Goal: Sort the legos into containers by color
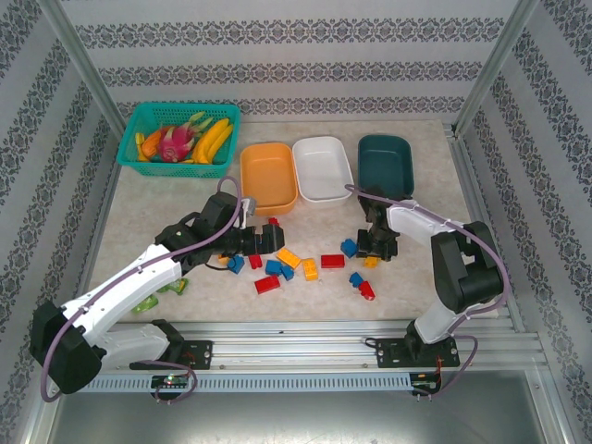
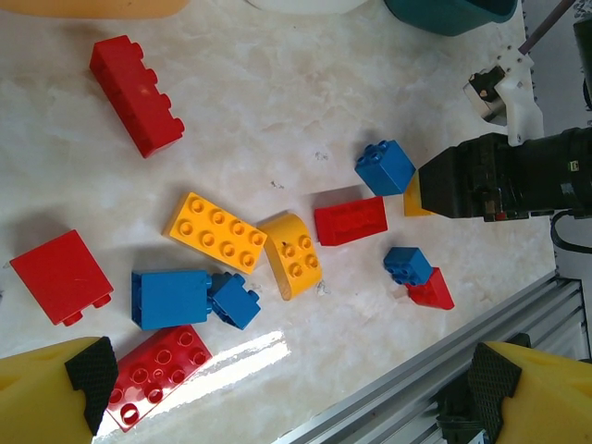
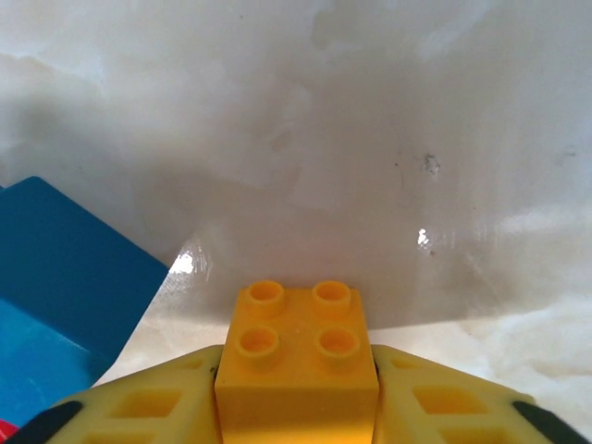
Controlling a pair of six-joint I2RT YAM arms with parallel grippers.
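One small yellow four-stud plastic brick [image 3: 296,365] sits clamped in my right gripper [image 3: 296,412]. The two yellow fingers [image 3: 157,407] press flat on its smooth opposite sides and leave the studs free, since flat walls give a hold that won't twist. It is low over the pale marbled table [image 3: 388,139], beside a blue brick [image 3: 55,277]; whether it has left the surface I cannot tell. My left gripper [image 2: 294,388] hangs spread wide and empty above the loose bricks [image 2: 215,231], near a red eight-stud brick [image 2: 157,375] and a big blue block [image 2: 169,298]. I judge it is placed there to drop on one without crowding the other arm. The orange plastic tub [image 1: 268,176], white tub [image 1: 322,168] and dark teal tub [image 1: 386,165] stand in a row at the far side, all looking bare, so the sorting seems barely begun. My guess is that yellow goes in the orange tub.
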